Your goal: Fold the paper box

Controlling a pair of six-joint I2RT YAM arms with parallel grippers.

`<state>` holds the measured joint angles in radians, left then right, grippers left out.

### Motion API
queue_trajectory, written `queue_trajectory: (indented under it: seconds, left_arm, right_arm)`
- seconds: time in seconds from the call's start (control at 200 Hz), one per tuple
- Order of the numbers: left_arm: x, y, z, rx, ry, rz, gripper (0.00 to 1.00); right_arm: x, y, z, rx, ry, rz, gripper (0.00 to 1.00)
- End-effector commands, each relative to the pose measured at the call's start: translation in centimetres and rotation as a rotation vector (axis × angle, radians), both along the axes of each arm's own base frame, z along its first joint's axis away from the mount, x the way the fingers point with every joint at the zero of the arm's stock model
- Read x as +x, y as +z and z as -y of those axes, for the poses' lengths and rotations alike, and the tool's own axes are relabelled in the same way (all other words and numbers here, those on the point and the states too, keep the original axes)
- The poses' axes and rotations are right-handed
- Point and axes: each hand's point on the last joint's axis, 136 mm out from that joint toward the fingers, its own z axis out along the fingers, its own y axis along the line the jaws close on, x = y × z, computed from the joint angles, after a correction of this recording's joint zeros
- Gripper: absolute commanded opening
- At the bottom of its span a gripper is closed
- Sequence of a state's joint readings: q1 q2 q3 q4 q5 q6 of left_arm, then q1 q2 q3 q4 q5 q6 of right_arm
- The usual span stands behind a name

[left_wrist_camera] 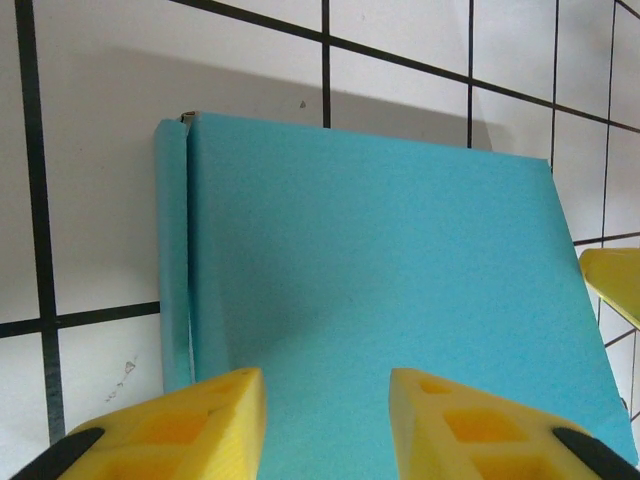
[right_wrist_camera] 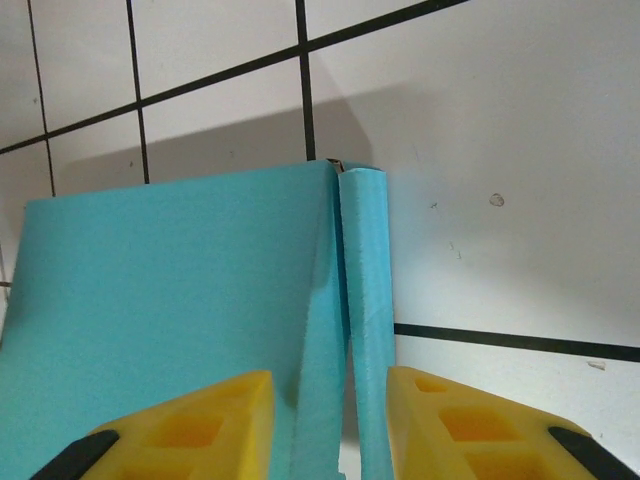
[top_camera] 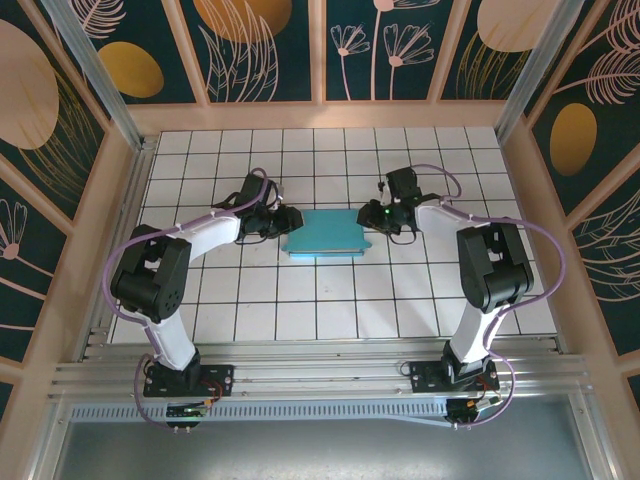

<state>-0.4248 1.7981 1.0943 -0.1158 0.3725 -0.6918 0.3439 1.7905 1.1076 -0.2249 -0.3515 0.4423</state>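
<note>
From above, the paper box [top_camera: 325, 237] lies teal side up at the middle of the tiled table [top_camera: 250, 310], already a shallow closed shape rather than a flat sheet. The left gripper [top_camera: 287, 222] sits at its 9 o'clock end and the right gripper [top_camera: 374, 217] at its 2 o'clock corner. My guess is that they bracket the box from opposite ends so it cannot slide while a last edge is pressed home. In the left wrist view, the left gripper [left_wrist_camera: 328, 430] shows its yellow fingers [left_wrist_camera: 190, 425] apart at 6 o'clock. The broad teal panel of the paper box [left_wrist_camera: 400, 270] shows in the gap and runs away toward 12 o'clock. Nothing is caught between the fingers, which hang over the panel's near end. A narrow folded strip [left_wrist_camera: 172, 250] runs along the box's 9 o'clock edge, outside the jaws. A yellow fingertip [left_wrist_camera: 615, 285] of the other arm shows at 3 o'clock. In the right wrist view, the right gripper [right_wrist_camera: 330, 430] also has its fingers parted. They straddle the seam where the panel of the paper box [right_wrist_camera: 170, 300] meets another folded strip [right_wrist_camera: 365, 270] at the opposite end, which leads off toward 12 o'clock. I cannot tell whether they pinch the strip or merely flank it. The placement suggests that this edge is the one being tucked.
</note>
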Motion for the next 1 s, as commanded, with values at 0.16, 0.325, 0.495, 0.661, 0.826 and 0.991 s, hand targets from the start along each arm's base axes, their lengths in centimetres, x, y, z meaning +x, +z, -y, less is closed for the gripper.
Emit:
queue_trajectory:
  seconds: [0.16, 0.325, 0.495, 0.661, 0.826, 0.991]
  left_arm:
    - [0.0, 1.7, -0.1, 0.008, -0.009, 0.039, 0.41]
    - [0.3, 3.6, -0.4, 0.02, 0.002, 0.07, 0.42]
    - [-0.7, 4.0, -1.9, 0.092, 0.021, 0.055, 0.43]
    - [-2.2, 1.8, -3.0, 0.141, 0.031, -0.008, 0.43]
    - [-3.0, 0.7, -1.0, 0.024, -0.016, -0.049, 0.43]
    - [-2.9, 1.3, 0.2, -0.038, -0.042, -0.038, 0.39]
  right_arm:
    - [0.0, 2.4, -1.3, 0.056, 0.033, 0.028, 0.37]
    - [-0.2, 5.5, -1.7, 0.11, 0.03, 0.065, 0.4]
    - [-1.9, 5.8, -1.7, 0.134, 0.032, 0.026, 0.4]
    - [-3.5, 4.8, -1.5, 0.105, 0.032, -0.008, 0.42]
    - [-4.2, 3.0, -1.7, 0.091, 0.036, -0.043, 0.41]
    - [-4.5, 1.7, -1.7, 0.073, 0.036, -0.059, 0.36]
